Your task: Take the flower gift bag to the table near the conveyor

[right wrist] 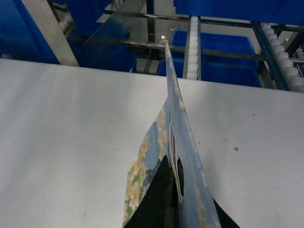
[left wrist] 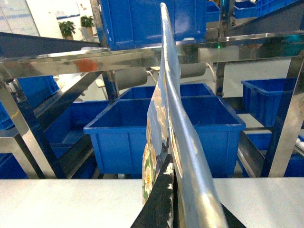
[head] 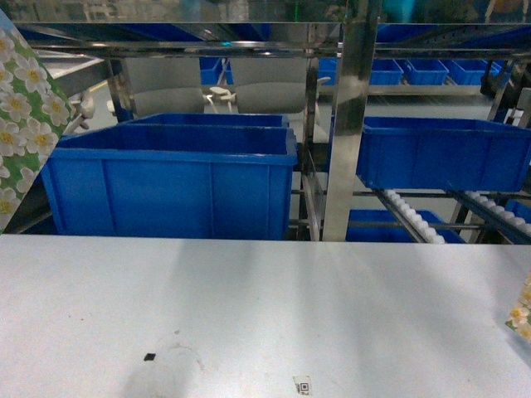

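Observation:
A flower gift bag [left wrist: 164, 118] stands edge-on in the left wrist view, rising above the pale grey table [left wrist: 61, 204]. My left gripper [left wrist: 173, 190] is shut on its lower part. That bag's flowered face shows at the far left of the head view [head: 25, 124]. A second flower gift bag [right wrist: 178, 123] with an oval handle hole is pinched by my right gripper [right wrist: 176, 190] just above the table [right wrist: 71, 133]. Only its corner [head: 521, 319] shows at the head view's right edge. Neither gripper itself shows in the head view. The conveyor [head: 411, 217] with white rollers slopes behind the table's far edge.
Large blue bins [head: 170, 178] [head: 444, 153] sit in the steel racking just past the table's far edge, with a shiny upright post [head: 348, 124] between them. A code sticker [head: 302, 385] and a dark speck [head: 149, 357] lie near the table's front.

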Available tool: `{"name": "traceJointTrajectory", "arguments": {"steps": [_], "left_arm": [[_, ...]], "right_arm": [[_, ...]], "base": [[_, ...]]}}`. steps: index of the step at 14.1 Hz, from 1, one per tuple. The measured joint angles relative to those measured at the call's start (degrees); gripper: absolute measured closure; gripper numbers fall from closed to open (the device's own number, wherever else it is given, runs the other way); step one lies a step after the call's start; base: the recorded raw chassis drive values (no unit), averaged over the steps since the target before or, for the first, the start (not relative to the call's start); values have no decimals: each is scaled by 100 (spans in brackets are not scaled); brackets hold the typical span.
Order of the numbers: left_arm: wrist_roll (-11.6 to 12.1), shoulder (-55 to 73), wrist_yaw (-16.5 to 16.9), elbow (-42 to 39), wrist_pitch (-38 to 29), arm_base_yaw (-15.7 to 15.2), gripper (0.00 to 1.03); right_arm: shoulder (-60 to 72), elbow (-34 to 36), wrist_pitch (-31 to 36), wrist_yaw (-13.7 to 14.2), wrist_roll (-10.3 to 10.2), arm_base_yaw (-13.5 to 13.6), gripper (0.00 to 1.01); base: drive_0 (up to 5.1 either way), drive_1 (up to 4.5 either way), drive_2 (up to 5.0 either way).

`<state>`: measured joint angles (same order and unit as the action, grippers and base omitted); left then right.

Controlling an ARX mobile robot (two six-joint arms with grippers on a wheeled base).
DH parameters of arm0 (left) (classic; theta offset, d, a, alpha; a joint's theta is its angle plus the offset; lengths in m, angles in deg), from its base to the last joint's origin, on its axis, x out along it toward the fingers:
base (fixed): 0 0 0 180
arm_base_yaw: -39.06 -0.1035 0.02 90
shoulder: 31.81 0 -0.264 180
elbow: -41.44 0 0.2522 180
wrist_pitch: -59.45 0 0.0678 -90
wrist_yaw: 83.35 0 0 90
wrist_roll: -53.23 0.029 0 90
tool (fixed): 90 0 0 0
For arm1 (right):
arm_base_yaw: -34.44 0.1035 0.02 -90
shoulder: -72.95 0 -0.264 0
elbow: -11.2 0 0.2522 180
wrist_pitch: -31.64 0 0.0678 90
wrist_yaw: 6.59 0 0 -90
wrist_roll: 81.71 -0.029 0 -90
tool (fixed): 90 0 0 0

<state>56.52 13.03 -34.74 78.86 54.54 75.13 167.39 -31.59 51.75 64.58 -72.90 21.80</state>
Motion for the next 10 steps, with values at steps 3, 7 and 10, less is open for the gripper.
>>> {"name": "traceJointTrajectory", "arguments": {"steps": [3,7,10], "left_arm": [[2,0,0,0,0,0,101],[0,0,0,0,-2,0,101],[0,0,0,0,-2,0,101]], "right_arm": [[409,26,225,343,105,28,99],[341,295,352,466,155,245,99],[-496,708,-39,686,-68,496,74]], "base": [[0,0,0],[0,0,0],[0,0,0]]}}
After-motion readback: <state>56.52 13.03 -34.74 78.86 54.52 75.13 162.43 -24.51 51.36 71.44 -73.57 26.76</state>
